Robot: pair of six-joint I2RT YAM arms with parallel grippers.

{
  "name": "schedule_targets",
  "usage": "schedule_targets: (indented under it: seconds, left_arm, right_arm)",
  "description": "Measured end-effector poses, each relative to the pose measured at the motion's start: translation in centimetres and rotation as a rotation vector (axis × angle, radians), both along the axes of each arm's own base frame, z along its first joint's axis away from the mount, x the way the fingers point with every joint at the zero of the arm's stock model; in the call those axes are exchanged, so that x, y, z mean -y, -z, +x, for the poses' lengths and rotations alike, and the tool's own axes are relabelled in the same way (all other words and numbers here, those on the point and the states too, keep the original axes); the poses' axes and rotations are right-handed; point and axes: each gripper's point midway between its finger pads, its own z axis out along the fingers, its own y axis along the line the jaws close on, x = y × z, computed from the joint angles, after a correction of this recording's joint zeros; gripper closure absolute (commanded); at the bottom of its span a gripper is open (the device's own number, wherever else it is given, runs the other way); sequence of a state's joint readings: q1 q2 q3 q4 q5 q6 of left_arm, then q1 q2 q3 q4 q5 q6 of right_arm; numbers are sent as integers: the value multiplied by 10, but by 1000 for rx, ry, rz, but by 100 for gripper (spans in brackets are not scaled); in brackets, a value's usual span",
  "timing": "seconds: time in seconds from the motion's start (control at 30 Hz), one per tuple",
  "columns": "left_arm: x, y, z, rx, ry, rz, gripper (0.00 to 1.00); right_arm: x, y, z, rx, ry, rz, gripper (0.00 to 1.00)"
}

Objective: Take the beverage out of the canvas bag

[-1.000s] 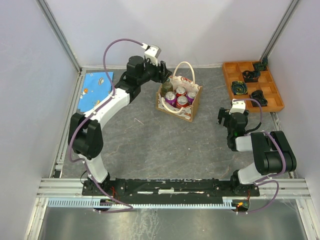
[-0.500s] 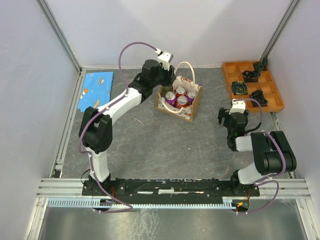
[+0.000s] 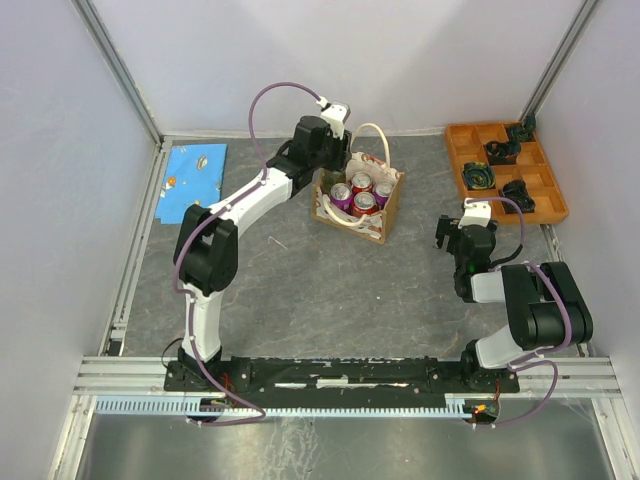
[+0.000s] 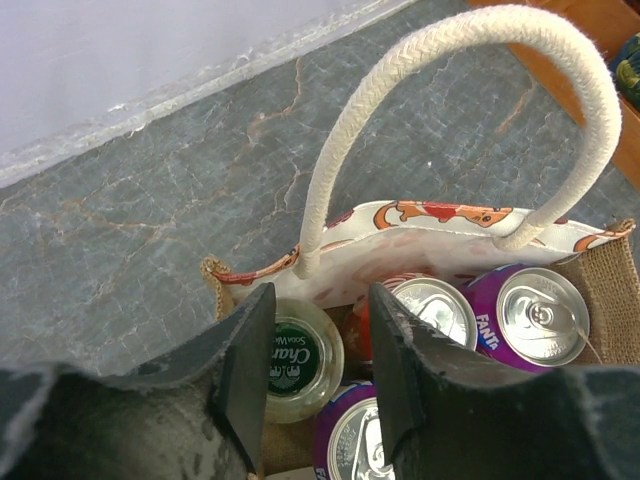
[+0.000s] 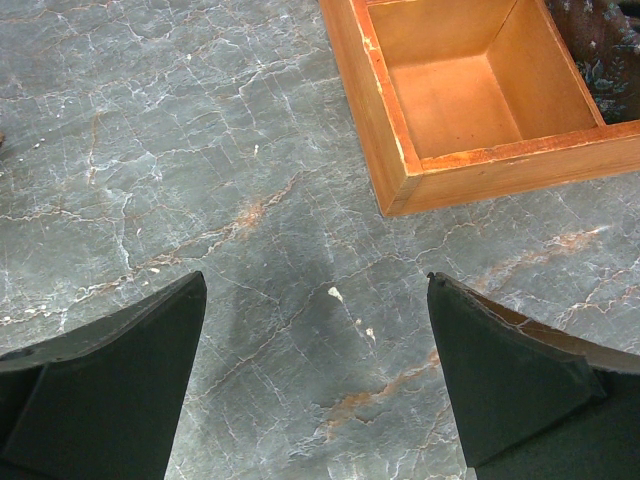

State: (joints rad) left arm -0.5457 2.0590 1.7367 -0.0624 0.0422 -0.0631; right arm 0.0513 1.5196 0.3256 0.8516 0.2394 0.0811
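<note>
While the left gripper (image 3: 335, 163) hangs over the canvas bag's (image 3: 366, 230) 10 o'clock corner, an orange tray (image 3: 455, 152) lies at the table's 2 o'clock and a blue cloth (image 3: 190, 175) at 10.

From the left wrist, its jaws are spread, straddling a green-capped bottle (image 4: 300, 362). Soda cans (image 4: 535, 315) crowd the bottle's 3 o'clock side, and the white handle (image 4: 500, 22) arches at 12.

From the right wrist, the right gripper (image 5: 315, 278) is spread above the table (image 5: 150, 120), with the tray corner at 1 o'clock.

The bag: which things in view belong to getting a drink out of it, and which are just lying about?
Job: bag, cans, green-capped bottle, left gripper.
Lying about: orange tray, blue sheet, right gripper.
</note>
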Motion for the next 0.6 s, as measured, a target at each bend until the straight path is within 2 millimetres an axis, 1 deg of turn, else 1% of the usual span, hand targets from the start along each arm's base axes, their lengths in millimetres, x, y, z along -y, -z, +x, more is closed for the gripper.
schedule_targets:
  seconds: [0.03, 0.07, 0.2, 0.47, 0.53, 0.6]
  left_arm:
    - [-1, 0, 0, 0, -5, 2, 36]
    - [-1, 0, 1, 1, -8, 3, 33]
    - [-6, 4, 2, -5, -33, 19, 32]
    - [-11, 8, 3, -6, -57, 32, 33]
    - [-11, 9, 3, -4, -57, 31, 34]
    - [-11, 10, 4, 1, -58, 28, 38]
  right_arm:
    - [0, 0, 0, 0, 0, 0, 1]
    - [0, 0, 0, 0, 0, 0, 1]
    - [0, 0, 0, 0, 0, 0, 1]
    - [0, 0, 0, 0, 0, 0, 1]
    - [0, 0, 0, 0, 0, 0, 1]
    - [0, 0, 0, 0, 0, 0, 1]
